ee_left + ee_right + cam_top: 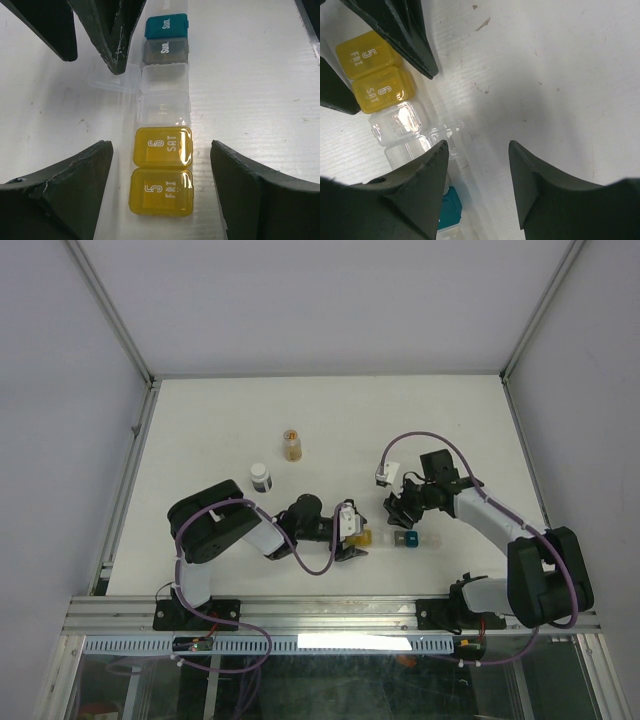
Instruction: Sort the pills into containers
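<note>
The containers form a short strip (385,538) lying on the table between the two arms. The left wrist view shows two shut yellow boxes, "5 FRI" (161,191) and "6 SAT" (162,146). Past them come a clear box (164,107), a clear box with its lid flipped open (165,77), a grey box (165,50) and a teal box (166,25). My left gripper (161,145) is open and straddles the yellow boxes without touching them. My right gripper (478,145) is open and empty, over bare table beside the clear boxes (400,122). No pills are in view.
A small amber bottle (291,444) and a dark bottle with a white cap (260,477) stand behind the left arm. The white table (200,420) is walled by a metal frame on both sides. The right gripper's fingers (107,35) reach down near the open clear box.
</note>
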You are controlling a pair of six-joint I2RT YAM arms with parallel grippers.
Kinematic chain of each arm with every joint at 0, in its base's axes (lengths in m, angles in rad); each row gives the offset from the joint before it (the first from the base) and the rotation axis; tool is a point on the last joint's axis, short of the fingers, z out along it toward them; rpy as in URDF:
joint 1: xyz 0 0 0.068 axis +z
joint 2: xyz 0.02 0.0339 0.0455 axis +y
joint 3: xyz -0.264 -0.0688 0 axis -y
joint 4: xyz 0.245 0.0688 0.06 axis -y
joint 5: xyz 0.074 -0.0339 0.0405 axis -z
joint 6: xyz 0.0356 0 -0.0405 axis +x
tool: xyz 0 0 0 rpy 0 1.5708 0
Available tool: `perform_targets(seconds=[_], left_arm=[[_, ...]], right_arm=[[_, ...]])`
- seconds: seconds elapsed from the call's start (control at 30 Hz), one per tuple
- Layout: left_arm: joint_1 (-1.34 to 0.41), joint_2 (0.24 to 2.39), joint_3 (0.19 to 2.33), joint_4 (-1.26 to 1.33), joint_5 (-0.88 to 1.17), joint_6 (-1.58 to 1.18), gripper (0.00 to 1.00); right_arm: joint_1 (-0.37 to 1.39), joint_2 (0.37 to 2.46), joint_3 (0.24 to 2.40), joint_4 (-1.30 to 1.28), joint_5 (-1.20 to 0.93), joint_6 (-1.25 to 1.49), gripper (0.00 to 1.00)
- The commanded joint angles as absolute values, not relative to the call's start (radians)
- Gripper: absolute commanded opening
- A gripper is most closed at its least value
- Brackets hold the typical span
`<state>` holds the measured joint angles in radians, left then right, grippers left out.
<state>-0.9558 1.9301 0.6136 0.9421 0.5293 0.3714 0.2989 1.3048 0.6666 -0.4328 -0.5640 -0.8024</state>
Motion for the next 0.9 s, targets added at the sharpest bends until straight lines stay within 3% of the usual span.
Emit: perform_targets(seconds=[0.0, 0.13, 0.3, 0.63, 0.87], left_arm=[[-0.962, 1.890, 0.571, 1.049, 0.525, 0.336, 0.84], [-0.962, 1.833, 0.513, 1.142, 0.510, 0.300, 0.92], [-0.962, 1.688, 0.462, 1.167, 0.474, 0.171, 0.96], [-0.959, 1.276, 0.478, 0.763, 0.235, -0.149, 0.99], [-0.930, 1.099, 0.551, 0.426, 0.076, -0.288, 0.99]], right_arm=[[0.299, 1.266, 0.724, -0.476, -0.612, -0.820, 0.56], [0.290, 1.244, 0.758, -0.532, -0.641, -0.827, 0.59], [0.286, 1.198, 0.827, -0.620, -0.665, -0.825, 0.61], [0.285, 1.154, 1.152, -0.830, -0.812, -0.650, 0.64], [0.109, 1.035, 0.940, -0.625, -1.079, -0.560, 0.68]])
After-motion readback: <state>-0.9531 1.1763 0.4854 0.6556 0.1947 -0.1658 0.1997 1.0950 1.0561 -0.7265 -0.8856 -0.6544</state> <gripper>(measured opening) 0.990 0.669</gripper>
